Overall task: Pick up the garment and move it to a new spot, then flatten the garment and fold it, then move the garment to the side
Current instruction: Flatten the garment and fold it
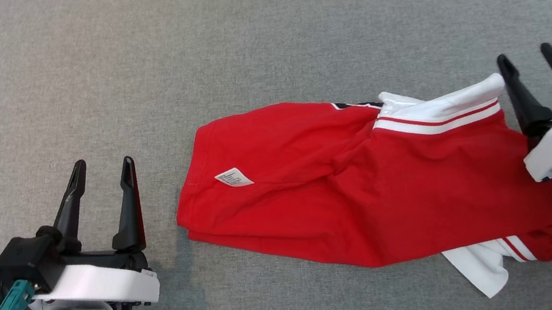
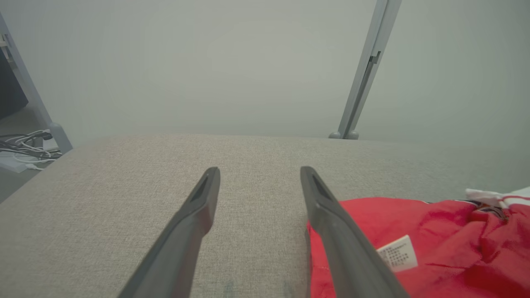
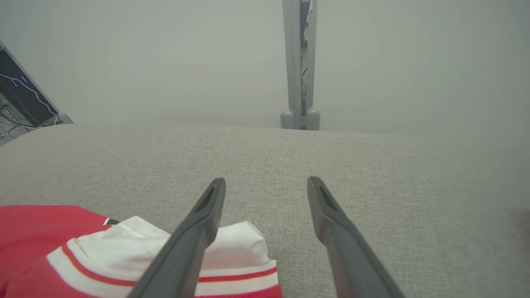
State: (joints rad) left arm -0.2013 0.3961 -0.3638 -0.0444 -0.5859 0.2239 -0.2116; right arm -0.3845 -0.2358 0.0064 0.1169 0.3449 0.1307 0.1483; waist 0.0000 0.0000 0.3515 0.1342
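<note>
A red garment (image 1: pixel 365 186) is lying loosely bunched on a grey padded table (image 1: pixel 135 61), right of centre in the head view. White striped sleeves (image 1: pixel 440 109) are poking out along its far and near right edges, and a white label (image 1: pixel 234 177) is showing near its left end. The left gripper (image 1: pixel 103 164) is hovering just off the garment's left edge, fingers spread and holding nothing. The right gripper (image 1: pixel 525 54) is sitting over the right end, beside the far sleeve, likewise spread and empty. The right gripper alone seems to be preparing a pinch, probably for lifting or flattening the cloth.
</note>
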